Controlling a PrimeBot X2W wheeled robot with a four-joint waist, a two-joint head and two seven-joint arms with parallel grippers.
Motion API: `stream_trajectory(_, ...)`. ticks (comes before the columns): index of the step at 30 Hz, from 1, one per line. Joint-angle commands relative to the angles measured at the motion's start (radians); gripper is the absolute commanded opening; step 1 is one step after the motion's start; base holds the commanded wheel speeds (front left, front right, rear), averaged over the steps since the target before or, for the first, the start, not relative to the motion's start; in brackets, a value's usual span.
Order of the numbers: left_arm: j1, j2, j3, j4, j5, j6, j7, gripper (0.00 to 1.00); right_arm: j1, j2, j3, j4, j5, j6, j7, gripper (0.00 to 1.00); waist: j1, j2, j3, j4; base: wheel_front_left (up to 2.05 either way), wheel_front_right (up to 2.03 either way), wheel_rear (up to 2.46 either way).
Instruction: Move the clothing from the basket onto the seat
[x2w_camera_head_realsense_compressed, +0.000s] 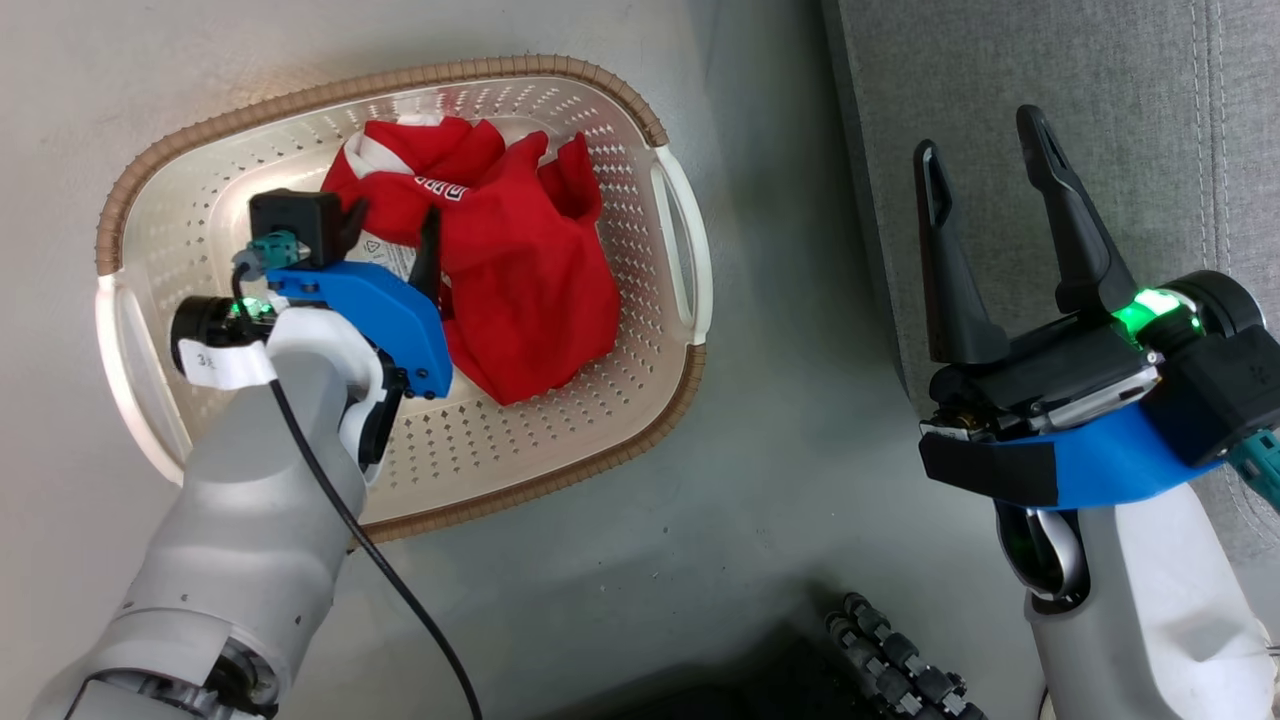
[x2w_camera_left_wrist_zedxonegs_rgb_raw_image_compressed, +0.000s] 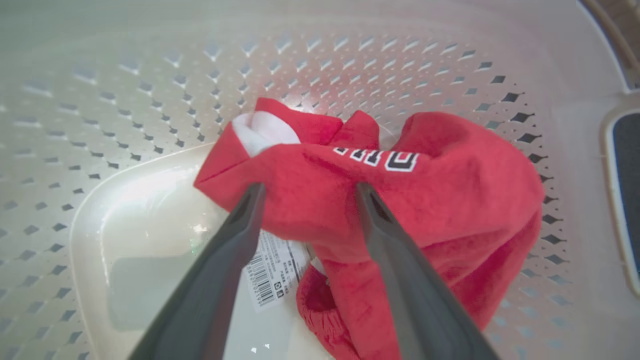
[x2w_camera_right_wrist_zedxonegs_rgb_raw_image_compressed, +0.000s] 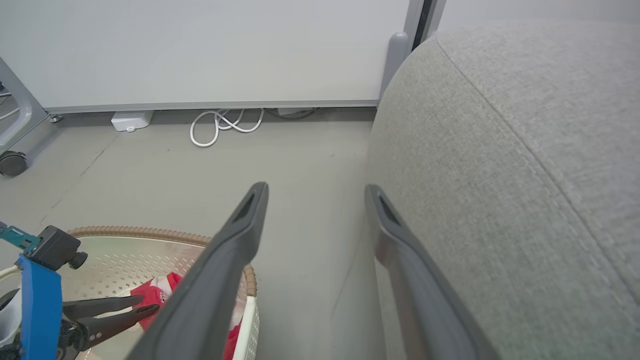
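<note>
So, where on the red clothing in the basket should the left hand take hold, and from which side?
Probably the raised fold of the clothing next to the white lettering, coming down at a slant from above into the basket. That fold is bunched and thick, and the open left hand has one finger on each side of it.

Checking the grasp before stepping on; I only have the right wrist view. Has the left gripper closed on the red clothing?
Observer: No. Left gripper is open, jaws straddling a fold of the clothing; contact unclear.
Operator: Anything under it?
Observer: A white barcode label shows beneath the red fabric, between the jaws.
Operator: Where does the pile sit?
Observer: One heap, in the half of the basket nearer the seat.
</note>
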Motion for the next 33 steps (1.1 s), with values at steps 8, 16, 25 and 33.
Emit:
stream_trajectory(8,-0.033,0.008,-0.046,0.039,0.027,0.027,0.004,1.0,0.024,0.0,-0.006,-0.02,0.007,0.0,-0.005,1.0,0.0,0.0,0.001,-0.003,0.0,0.0,0.0)
stream_trajectory(16,-0.068,0.02,-0.176,0.066,0.16,0.094,0.006,1.0,0.033,0.0,0.002,-0.026,0.018,0.0,-0.005,1.0,0.0,0.0,0.008,-0.006,0.0,0.0,0.0)
stream_trajectory(25,-0.123,0.039,-0.305,0.076,0.28,0.093,0.011,1.0,0.022,0.0,0.014,-0.021,0.027,0.0,-0.005,1.0,0.0,0.0,0.009,-0.01,0.0,0.0,0.0)
stream_trajectory(33,-0.153,0.057,-0.399,0.084,0.346,0.032,0.097,1.0,0.026,0.0,0.029,-0.022,0.04,0.0,-0.005,1.0,0.0,0.0,-0.005,-0.025,0.0,0.0,0.0)
